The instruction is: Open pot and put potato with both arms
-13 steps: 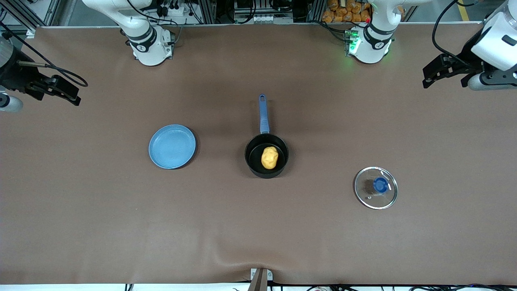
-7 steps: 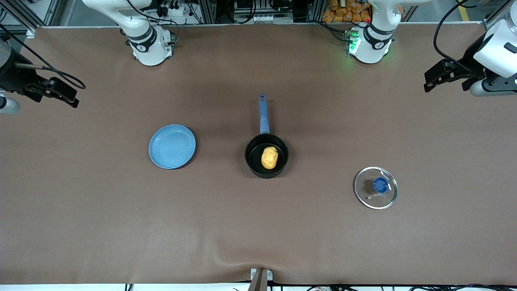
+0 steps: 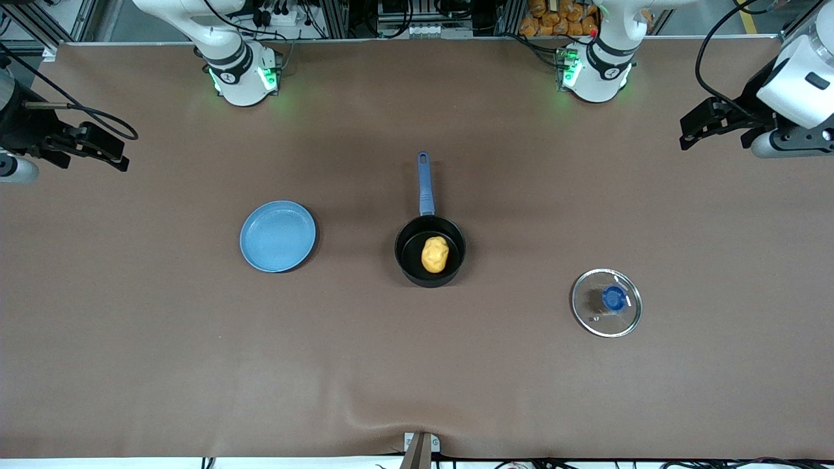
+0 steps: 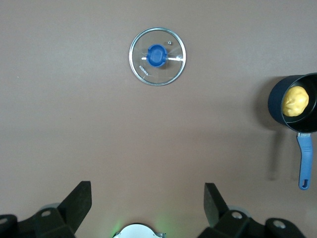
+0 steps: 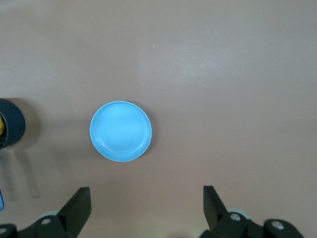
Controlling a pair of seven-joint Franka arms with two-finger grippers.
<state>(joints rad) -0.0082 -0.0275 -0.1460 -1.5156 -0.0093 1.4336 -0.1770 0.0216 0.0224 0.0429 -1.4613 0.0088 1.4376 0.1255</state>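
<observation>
Resting in the pot [image 3: 430, 251], the potato [image 3: 435, 254] lies well apart from both grippers. The wrist views show the spread, empty jaws: left gripper [image 4: 147, 204] facing the lid [image 4: 158, 56], right gripper [image 5: 147, 205] facing the plate [image 5: 121, 131].

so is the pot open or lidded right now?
Open. The pot has no lid on; the potato shows inside it, and the glass lid lies flat on the table, toward the left arm's end.
</observation>
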